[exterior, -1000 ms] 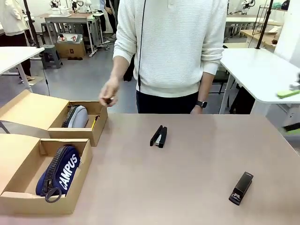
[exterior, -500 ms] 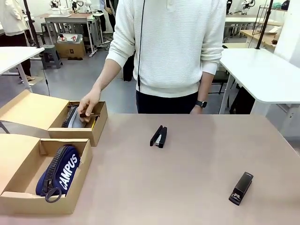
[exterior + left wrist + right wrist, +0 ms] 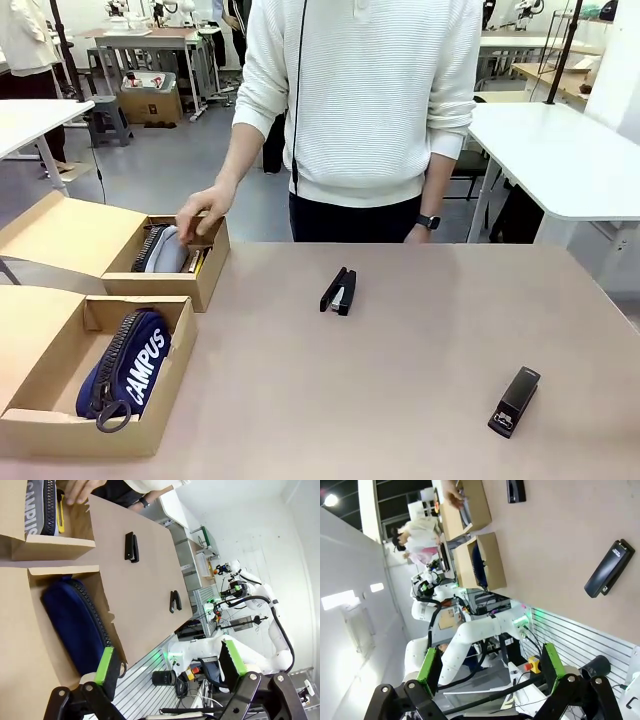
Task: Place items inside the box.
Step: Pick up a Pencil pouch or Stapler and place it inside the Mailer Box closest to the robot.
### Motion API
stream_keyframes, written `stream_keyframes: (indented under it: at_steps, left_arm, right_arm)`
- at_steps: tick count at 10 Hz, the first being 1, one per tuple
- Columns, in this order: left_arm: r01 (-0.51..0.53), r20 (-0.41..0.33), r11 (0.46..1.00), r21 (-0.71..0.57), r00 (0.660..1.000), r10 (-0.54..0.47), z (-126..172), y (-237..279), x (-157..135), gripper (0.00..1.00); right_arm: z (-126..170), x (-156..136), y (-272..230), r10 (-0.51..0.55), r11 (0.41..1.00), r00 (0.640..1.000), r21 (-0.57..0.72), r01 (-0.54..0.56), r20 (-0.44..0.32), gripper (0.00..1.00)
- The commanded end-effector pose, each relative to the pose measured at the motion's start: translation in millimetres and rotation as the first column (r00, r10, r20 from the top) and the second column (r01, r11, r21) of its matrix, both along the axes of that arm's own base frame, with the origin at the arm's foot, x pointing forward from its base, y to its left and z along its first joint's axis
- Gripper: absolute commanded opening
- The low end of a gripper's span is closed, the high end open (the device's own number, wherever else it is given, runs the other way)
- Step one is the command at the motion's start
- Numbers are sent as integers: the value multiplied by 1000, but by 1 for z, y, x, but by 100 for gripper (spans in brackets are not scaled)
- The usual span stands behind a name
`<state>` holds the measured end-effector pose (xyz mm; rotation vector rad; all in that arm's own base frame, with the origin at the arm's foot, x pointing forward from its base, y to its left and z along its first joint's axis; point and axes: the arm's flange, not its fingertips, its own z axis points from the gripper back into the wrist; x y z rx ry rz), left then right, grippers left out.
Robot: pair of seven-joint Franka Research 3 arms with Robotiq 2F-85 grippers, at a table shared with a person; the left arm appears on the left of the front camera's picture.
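Could bump the person's hand [image 3: 203, 212] at the far box [image 3: 150, 286] if sent there now with the left claw [image 3: 167, 660] or right claw [image 3: 489, 664], both wide open and holding nothing.

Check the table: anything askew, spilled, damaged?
Nothing stands out. The navy pouch lies in the near box, the grey pouch in the far box, the person's hand at its rim. The middle stapler and the right stapler lie unboxed on the table. No spill or damage.
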<state>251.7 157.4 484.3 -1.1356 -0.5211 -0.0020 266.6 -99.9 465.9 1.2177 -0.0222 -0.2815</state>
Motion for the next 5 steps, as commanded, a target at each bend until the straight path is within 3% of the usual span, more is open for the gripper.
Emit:
stream_keyframes:
  at_steps: [1, 5]
  left_arm:
    - [-7, 9, 1000, -11, 1000, 7, 1, -1, 0, 100]
    - [-7, 9, 1000, -11, 1000, 7, 1, -1, 0, 100]
  right_arm:
    - [5, -1, 0, -12, 1000, 1000, 22, 12, -14, 100]
    - [5, -1, 0, -12, 1000, 1000, 22, 12, -14, 100]
